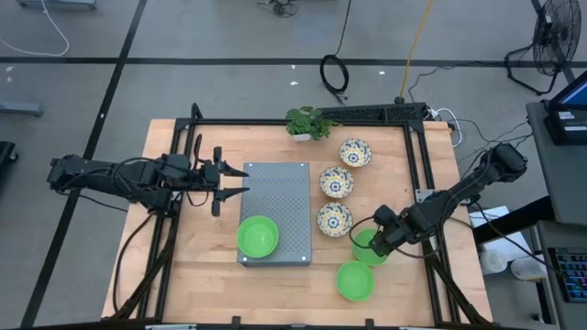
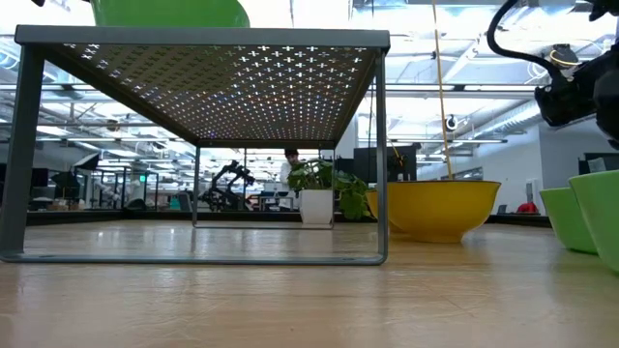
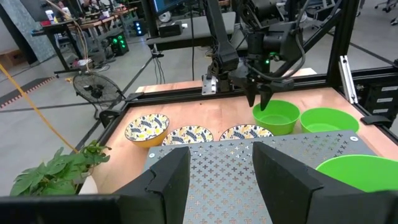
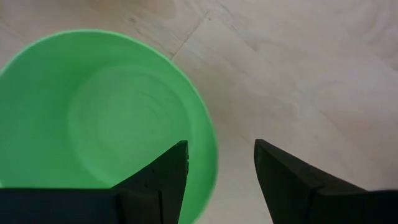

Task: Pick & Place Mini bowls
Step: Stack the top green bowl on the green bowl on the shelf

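Three green mini bowls show. One sits on the grey tray's [image 1: 275, 188] near corner [image 1: 258, 236]. One [image 1: 365, 247] lies under my right gripper [image 1: 376, 236], and one [image 1: 355, 280] is nearer the table's front edge. Three floral bowls [image 1: 355, 152], [image 1: 337, 182], [image 1: 334, 219] stand in a row right of the tray. In the right wrist view my open right gripper [image 4: 221, 168] points down, one finger over the bowl's hollow [image 4: 106, 118] and one outside its rim [image 4: 208, 143]. My open left gripper [image 1: 234, 181] hovers level at the tray's left edge.
A small leafy plant [image 1: 309, 121] in a white pot stands at the table's far edge behind the tray. A black frame [image 1: 417, 165] rims the table. Bare wood lies in front of the tray and to its left.
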Robot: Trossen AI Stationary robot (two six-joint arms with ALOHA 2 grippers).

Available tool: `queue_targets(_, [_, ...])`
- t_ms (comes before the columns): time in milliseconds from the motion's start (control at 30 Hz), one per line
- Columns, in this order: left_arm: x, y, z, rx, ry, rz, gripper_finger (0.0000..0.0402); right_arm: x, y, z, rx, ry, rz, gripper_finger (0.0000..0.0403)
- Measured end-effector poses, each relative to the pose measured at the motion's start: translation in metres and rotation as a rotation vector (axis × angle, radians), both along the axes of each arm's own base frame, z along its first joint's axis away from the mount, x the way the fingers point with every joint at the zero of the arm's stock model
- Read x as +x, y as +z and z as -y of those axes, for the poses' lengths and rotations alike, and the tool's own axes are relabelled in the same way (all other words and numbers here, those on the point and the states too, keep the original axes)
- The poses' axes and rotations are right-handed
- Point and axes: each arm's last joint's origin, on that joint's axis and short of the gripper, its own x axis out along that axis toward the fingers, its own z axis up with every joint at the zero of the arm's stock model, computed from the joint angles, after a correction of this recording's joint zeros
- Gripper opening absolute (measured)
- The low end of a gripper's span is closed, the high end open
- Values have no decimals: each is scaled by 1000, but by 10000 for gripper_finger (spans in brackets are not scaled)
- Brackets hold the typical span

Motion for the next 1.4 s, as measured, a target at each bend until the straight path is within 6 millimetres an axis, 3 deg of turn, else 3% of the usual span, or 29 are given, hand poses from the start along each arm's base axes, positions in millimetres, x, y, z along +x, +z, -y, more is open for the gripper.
queue_targets(400, [0, 0, 0, 0, 0, 0, 179, -1, 0, -1, 45, -3, -28, 161])
queue_targets(1067, [0, 0, 0, 0, 0, 0, 179, -3, 0, 0, 31, -21, -54, 8])
queue_targets(1400, [0, 0, 0, 0, 0, 0, 179, -7, 3, 3, 25, -29, -62, 3])
